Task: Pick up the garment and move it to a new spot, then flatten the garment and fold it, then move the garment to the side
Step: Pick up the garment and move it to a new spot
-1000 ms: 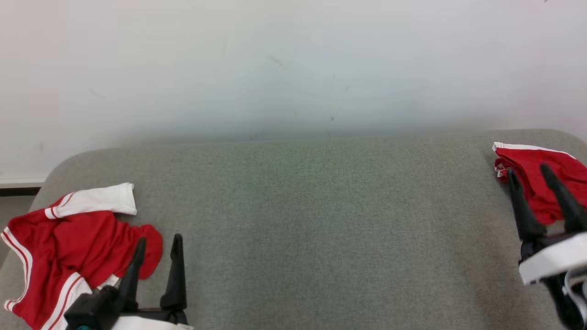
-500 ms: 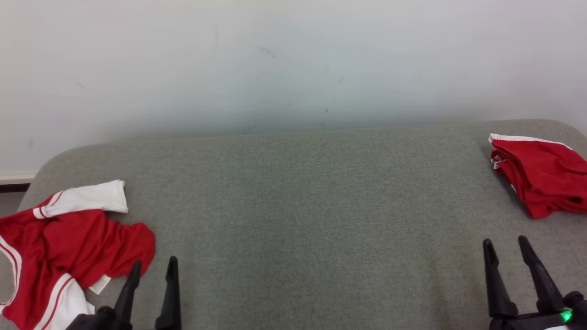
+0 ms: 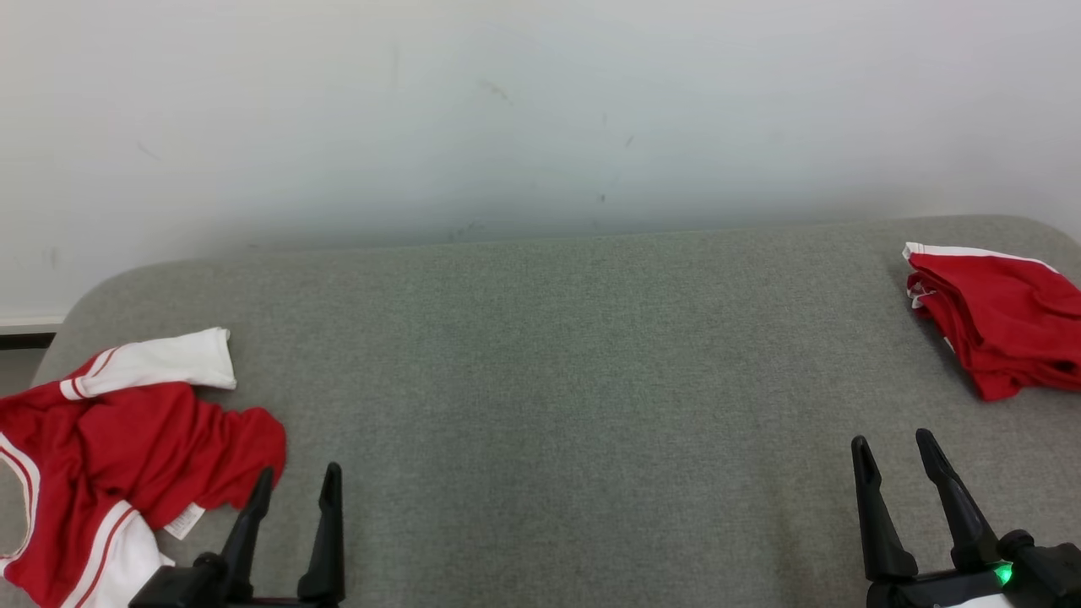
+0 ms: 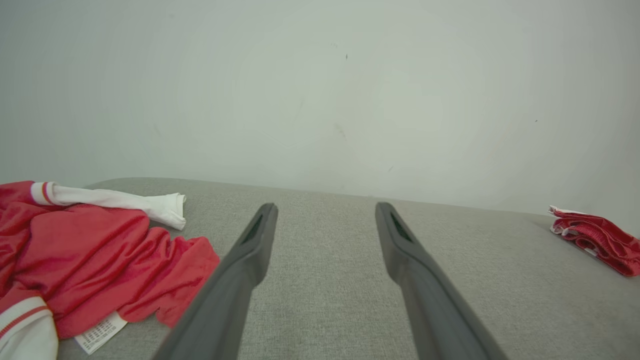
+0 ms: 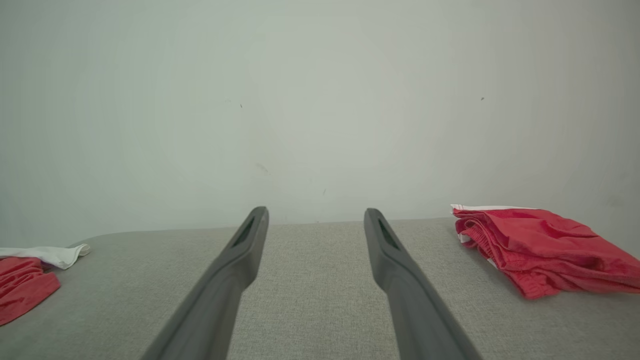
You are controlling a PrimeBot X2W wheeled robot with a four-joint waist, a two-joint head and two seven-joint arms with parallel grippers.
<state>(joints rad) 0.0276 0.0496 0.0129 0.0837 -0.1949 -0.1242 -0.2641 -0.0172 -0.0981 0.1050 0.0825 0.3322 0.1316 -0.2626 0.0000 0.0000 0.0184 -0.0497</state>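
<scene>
A crumpled red and white garment (image 3: 143,439) lies at the left end of the grey padded surface (image 3: 549,380); a white label pokes out at its near edge. My left gripper (image 3: 301,470) stands open just right of it, apart from the cloth, with nothing between its fingers. In the left wrist view the crumpled garment (image 4: 100,250) lies left of the left gripper (image 4: 326,205). A folded red garment (image 3: 996,321) with white trim rests at the far right edge. My right gripper (image 3: 891,437) is open and empty, nearer than that folded garment (image 5: 540,245) and to its left.
A pale wall (image 3: 540,118) rises directly behind the surface. The surface's rounded left corner (image 3: 84,295) drops off to a floor strip. Bare grey fabric stretches between the two garments.
My right gripper has pulled back from over the folded red garment to the lower left, leaving it on the surface. The head view has shifted slightly. The left gripper has barely moved.
</scene>
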